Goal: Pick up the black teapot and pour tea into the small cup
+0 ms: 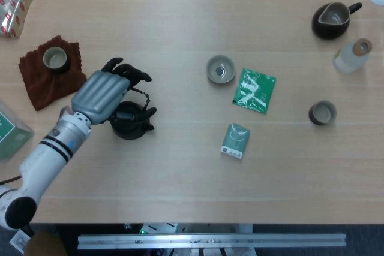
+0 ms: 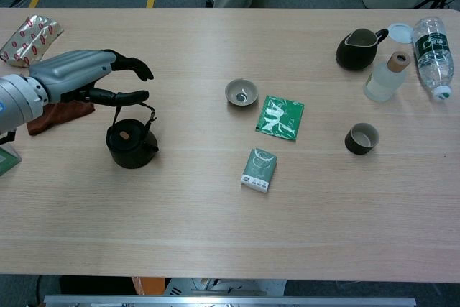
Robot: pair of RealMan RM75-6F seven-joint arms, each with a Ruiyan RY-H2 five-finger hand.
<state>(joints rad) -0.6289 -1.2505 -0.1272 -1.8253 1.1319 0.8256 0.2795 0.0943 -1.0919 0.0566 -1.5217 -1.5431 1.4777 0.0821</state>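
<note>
1. Nearest us, we have a small green tea packet [image 2: 259, 170] lying flat, with the black teapot [image 2: 130, 146] to its left, upright on the table [image 2: 230, 235], lid on, wire handle raised.
2. Just above the pot we see our left hand [image 2: 86, 77] hovering palm down, fingers [image 2: 133, 64] apart and lightly curled, thumb under them by the handle. It grips nothing yet, and we judge it is lining up to take the handle.
3. Further in we spot the small cup [image 2: 241, 92], pale and open-mouthed, well to the right of the pot, so the pour calls for a carry across. A larger green pouch [image 2: 279, 117] lies just beside it.
4. Further right a dark cup [image 2: 361, 138] stands alone.
5. At the far edge we find a dark pitcher [image 2: 357, 49] and two bottles [image 2: 417, 55]. Our right hand shows in neither view.
</note>
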